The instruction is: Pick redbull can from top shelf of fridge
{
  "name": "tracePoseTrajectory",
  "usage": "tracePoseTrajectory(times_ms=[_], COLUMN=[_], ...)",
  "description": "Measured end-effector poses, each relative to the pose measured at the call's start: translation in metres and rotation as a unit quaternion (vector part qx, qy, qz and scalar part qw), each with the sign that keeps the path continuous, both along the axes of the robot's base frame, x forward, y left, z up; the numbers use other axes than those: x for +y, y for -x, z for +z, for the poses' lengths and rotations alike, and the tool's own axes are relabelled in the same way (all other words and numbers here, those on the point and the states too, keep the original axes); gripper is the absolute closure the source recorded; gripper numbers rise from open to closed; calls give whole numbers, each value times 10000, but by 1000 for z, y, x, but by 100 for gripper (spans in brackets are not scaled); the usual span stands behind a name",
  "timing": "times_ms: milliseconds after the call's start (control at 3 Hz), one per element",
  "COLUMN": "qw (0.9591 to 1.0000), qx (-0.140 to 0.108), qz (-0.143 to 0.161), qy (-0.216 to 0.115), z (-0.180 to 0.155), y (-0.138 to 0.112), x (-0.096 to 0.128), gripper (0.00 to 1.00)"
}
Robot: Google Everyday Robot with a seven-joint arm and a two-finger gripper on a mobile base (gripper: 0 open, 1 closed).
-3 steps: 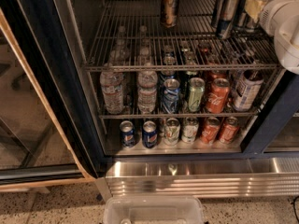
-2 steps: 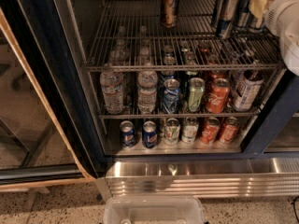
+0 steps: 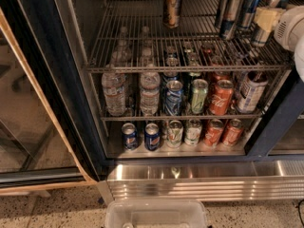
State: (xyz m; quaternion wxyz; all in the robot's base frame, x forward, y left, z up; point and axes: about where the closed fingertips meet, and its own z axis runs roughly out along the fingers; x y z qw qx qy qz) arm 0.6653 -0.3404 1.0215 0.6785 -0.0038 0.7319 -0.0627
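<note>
Several redbull cans stand upright at the right end of the top shelf, so the gripper sits among them, closed.

Speckled terrazzo floor spreads on either side of a clear plastic bin at the bottom edge. Above-left of the bin, a tan-edged glass door shows dim reflections. The gripper sits far above-right of the bin.

White arm at right edge, over right end of top shelf. Rounded wrist housing faces left. Cream gripper at arm tip, pointing left, above shelf's right rear area. Second arm segment beside shelf's right front corner.
</note>
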Motion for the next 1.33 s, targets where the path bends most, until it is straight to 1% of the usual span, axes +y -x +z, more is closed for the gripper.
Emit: tracePoseTrajectory(times_ms=[333, 667, 1000, 1333], qw=[9993, 9993, 9989, 9975], qx=[174, 174, 237, 303], qz=[304, 304, 365, 485], qy=[-123, -123, -175, -422], z=[-14, -14, -16, -18], y=[17, 17, 21, 40], x=[19, 19, 26, 35], gripper=[100, 100, 100, 100])
